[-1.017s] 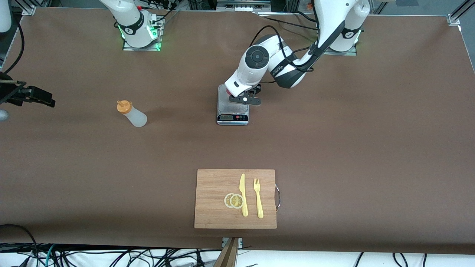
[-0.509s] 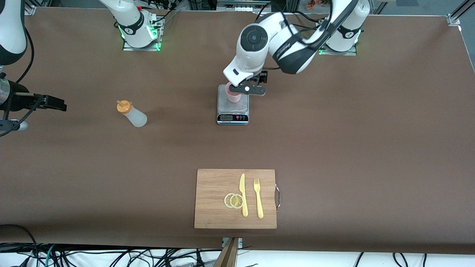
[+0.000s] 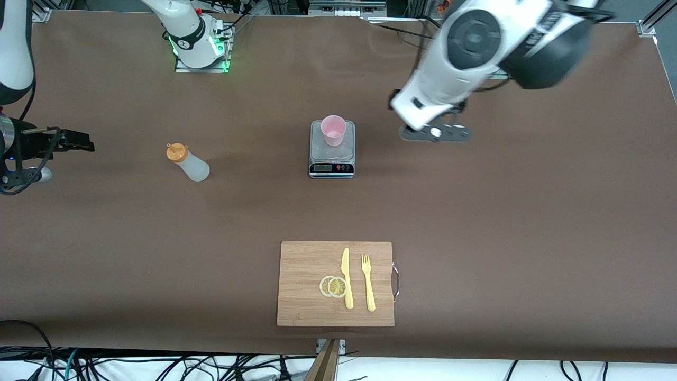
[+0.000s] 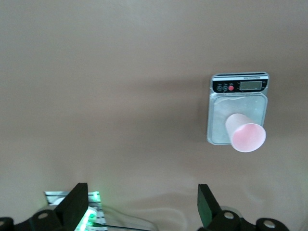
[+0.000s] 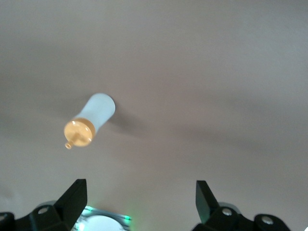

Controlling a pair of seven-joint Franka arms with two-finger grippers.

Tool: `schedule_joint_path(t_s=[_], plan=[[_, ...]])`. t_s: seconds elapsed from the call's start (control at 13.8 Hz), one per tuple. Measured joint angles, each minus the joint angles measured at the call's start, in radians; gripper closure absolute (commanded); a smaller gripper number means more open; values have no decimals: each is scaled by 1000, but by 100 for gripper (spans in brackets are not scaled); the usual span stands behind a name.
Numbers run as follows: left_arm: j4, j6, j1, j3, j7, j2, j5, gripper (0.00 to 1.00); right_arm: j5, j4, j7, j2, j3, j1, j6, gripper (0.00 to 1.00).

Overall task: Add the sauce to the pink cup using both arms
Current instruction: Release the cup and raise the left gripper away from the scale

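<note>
The pink cup [image 3: 333, 129] is standing upright on a small kitchen scale [image 3: 331, 150] in the middle of the tabletop [image 3: 529, 222], and it looks empty. The sauce bottle [image 3: 189, 162] is standing by itself toward the right arm's end of the tabletop, a little nearer the front camera than the cup and well apart from it.

The left gripper [image 3: 435, 133] is hanging in the air over bare tabletop beside the scale, toward the left arm's end; its jaws are apart and holding nothing. The right gripper [image 3: 69, 142] is hovering at the right arm's end of the tabletop, well apart from the bottle, its jaws also apart and empty.

The bottle is probably light and soft-walled, so a hard squeeze while lifting could push sauce out early. Its smooth plastic may be slippery. The best hold is likely around the narrower waist just under the orange cap [image 5: 78, 132], firm but gentle. The cup is likely light and easy to tip, so steadying it by its wall would help.
</note>
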Motion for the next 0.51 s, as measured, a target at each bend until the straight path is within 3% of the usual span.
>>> schedule_joint_path(t_s=[0.22, 0.36, 0.51], plan=[[19, -31, 61, 44, 165, -50, 0, 0, 76, -4, -272, 56, -3, -83, 1, 0], [-13, -38, 22, 172, 279, -114, 0, 0, 155, -8, -458, 102, -5, -135, 1, 0], [-64, -18, -28, 345, 438, -178, 0, 0, 266, -11, -654, 159, -6, -191, 1, 0]])
